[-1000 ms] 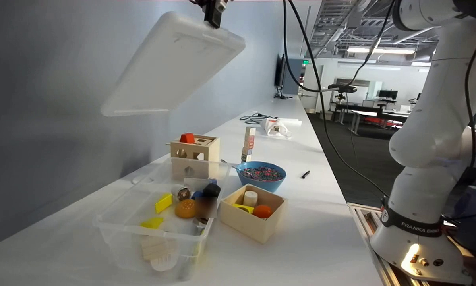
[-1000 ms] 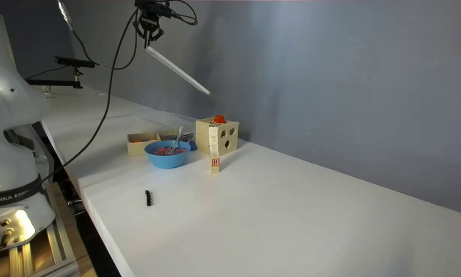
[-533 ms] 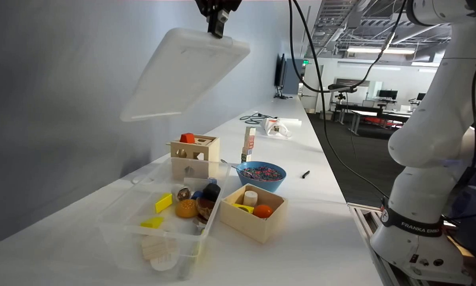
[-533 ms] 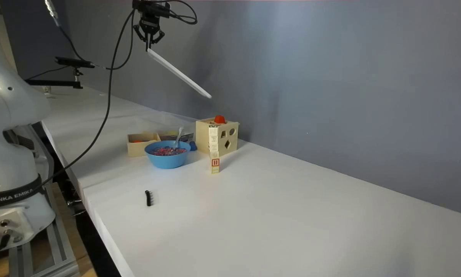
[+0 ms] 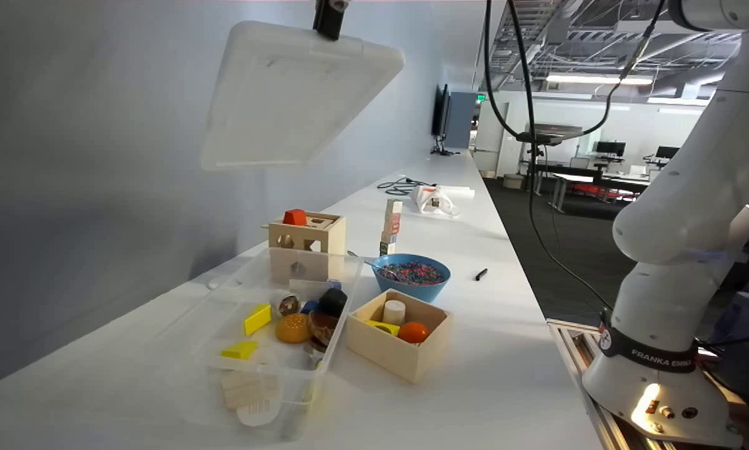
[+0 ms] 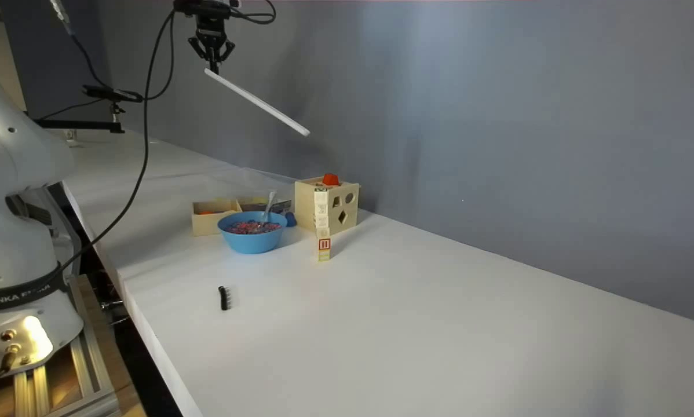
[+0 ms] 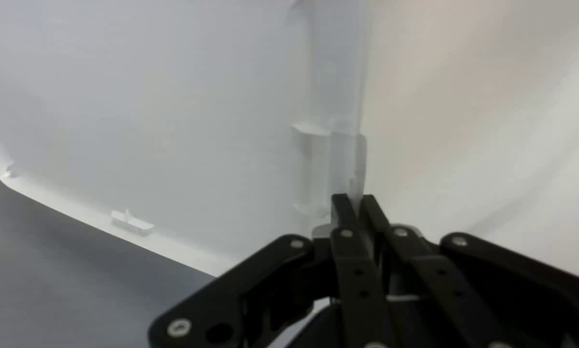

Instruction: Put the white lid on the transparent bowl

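Note:
My gripper (image 5: 329,21) is shut on one edge of the white lid (image 5: 299,100), high above the table near the wall. The lid hangs tilted, its far end lower, in both exterior views; it shows edge-on in an exterior view (image 6: 257,101). In the wrist view the fingertips (image 7: 356,199) pinch the lid's rim (image 7: 340,96). Below the lid stands a large transparent rectangular bin (image 5: 296,381) holding several toys, open at the top. It shows only faintly in an exterior view (image 6: 231,184). I cannot make out any small clear round bowl.
A wooden shape box (image 5: 334,240) with a red block on top stands behind the bin. A small wooden box (image 5: 381,353), a blue bowl (image 5: 421,292) with a spoon and a block tower (image 5: 389,228) stand beside it. A black object (image 6: 224,298) lies on the table.
The gripper and lid dipped slightly, then rose again. In an exterior view the lid has shifted left and is tilted less steeply. The arm has moved; the table objects have not.

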Robot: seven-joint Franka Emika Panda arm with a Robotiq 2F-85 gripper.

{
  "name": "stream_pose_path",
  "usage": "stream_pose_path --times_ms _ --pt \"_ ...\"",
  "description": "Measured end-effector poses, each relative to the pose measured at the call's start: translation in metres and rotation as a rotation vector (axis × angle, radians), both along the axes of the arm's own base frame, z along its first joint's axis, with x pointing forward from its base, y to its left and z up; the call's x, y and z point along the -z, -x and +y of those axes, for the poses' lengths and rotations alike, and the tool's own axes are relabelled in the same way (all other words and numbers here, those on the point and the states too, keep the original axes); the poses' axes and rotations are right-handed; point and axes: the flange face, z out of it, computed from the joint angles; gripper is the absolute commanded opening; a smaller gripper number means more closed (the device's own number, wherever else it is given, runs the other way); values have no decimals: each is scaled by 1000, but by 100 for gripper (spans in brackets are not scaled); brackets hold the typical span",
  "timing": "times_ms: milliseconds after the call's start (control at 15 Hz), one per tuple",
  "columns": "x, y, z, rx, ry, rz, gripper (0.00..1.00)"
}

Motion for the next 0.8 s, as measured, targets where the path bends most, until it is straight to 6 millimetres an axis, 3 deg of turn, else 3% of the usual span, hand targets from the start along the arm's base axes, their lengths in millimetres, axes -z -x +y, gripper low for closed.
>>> stream_pose_path --times_ms 200,400,600,800 --pt "7 19 29 95 66 -30 2" --pt "35 31 47 215 218 -64 2" --pt "74 31 50 332 359 -78 2" --pt "103 21 40 444 464 -67 2"
